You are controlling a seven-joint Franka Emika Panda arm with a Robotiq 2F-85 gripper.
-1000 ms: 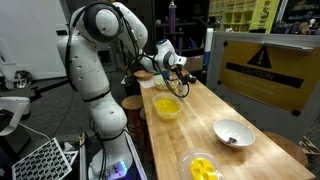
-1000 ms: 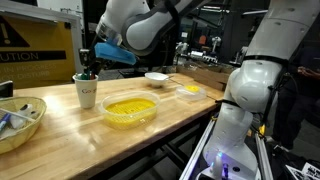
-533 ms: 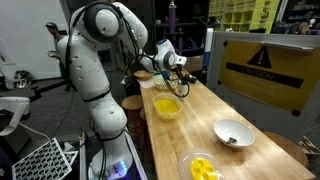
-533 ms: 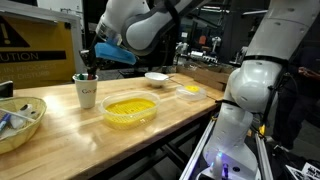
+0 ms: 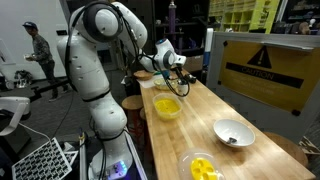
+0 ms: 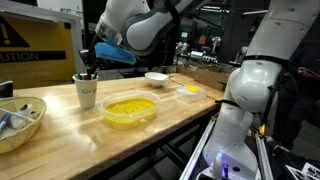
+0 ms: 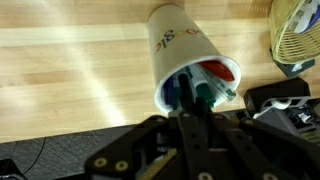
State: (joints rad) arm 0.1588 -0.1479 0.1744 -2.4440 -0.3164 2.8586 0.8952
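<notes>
My gripper (image 7: pixel 190 108) pinched shut on the dark marker (image 7: pixel 175 90), marker standing upright in the white cup (image 7: pixel 170 45), long axis vertical, yellow bowl (image 6: pixel 130 108) beside the cup.

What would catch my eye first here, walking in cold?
The big white arm bending over the wooden table. Its fingers are closed at the mouth of a paper cup of coloured markers, with a bright yellow bowl just beside the cup.

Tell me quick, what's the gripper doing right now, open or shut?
Gripper: jaws closed at the paper cup mouth, apparently pinching a dark marker standing in it.
</notes>
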